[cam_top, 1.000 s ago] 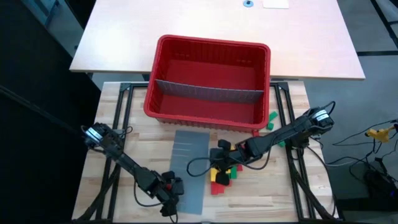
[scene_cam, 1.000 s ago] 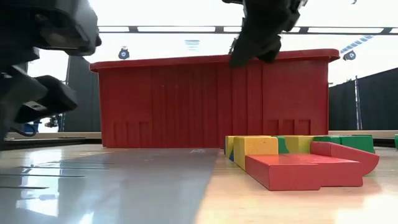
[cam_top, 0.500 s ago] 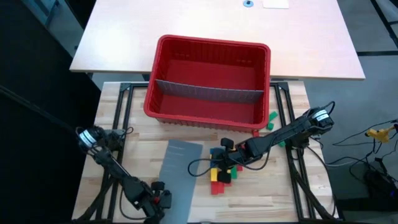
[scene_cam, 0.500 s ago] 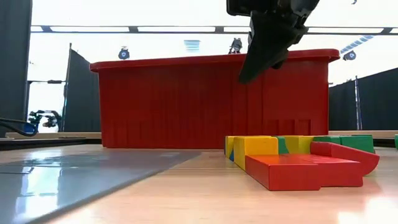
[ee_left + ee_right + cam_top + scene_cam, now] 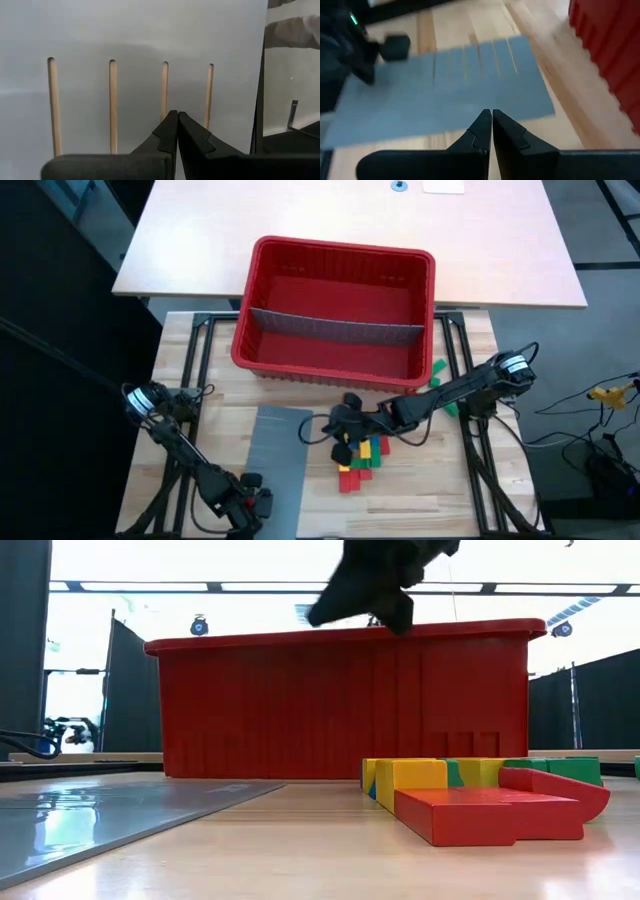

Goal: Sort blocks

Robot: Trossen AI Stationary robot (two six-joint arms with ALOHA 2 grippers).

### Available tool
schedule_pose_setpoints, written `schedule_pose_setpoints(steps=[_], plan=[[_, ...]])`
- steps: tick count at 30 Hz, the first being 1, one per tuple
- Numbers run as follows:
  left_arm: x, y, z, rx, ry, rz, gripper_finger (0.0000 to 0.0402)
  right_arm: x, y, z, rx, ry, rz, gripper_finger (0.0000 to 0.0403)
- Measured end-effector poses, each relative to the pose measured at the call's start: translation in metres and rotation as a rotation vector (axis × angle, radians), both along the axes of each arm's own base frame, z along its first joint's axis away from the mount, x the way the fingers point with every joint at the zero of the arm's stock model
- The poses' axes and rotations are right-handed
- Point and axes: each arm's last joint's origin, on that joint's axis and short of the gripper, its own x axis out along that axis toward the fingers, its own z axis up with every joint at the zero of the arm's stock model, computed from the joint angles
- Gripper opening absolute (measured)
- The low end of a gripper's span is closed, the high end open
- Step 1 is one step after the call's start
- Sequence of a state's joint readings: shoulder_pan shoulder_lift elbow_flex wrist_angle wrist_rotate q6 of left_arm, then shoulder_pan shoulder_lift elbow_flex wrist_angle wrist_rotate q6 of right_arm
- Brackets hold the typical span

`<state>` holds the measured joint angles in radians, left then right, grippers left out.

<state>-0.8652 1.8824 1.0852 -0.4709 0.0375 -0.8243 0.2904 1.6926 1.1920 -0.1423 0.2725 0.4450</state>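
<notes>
— Right tool (image 5: 343,423): what do you see?
— Clenched, empty, raised beside the blocks (image 5: 362,458) on your surface (image 5: 420,490), near the red bin (image 5: 262,340).
— Left tool (image 5: 177,131)?
— Clenched over the grey slotted panel (image 5: 275,465).

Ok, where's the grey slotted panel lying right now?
High view: the grey slotted panel lies flat on the table, left of the blocks, in front of the red bin.
</notes>
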Motion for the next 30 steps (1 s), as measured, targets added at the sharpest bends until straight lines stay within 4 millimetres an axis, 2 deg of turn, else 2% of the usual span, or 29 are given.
schedule_pose_setpoints(steps=[5, 11, 19, 25, 30], plan=[[0.001, 0.001, 0.0, 0.004, -0.008, 0.002, 0.0, 0.016, 0.003, -0.01, 0.026, -0.032, 0.013, 0.0], [0.002, 0.001, 0.001, 0.007, -0.02, 0.009, 0.0, 0.049, 0.015, -0.032, 0.055, 0.017, 0.101, 0.0], [0.002, 0.001, 0.001, 0.003, -0.019, 0.034, 0.0, 0.087, 0.026, -0.05, 0.029, 0.046, 0.151, 0.0], [0.002, 0.001, 0.001, 0.001, -0.018, 0.035, 0.0, 0.098, 0.028, -0.072, 0.029, 0.115, 0.169, 0.0], [0.002, 0.001, 0.002, -0.002, -0.022, 0.035, 0.0, 0.099, 0.028, -0.082, 0.029, 0.153, 0.17, 0.0]])
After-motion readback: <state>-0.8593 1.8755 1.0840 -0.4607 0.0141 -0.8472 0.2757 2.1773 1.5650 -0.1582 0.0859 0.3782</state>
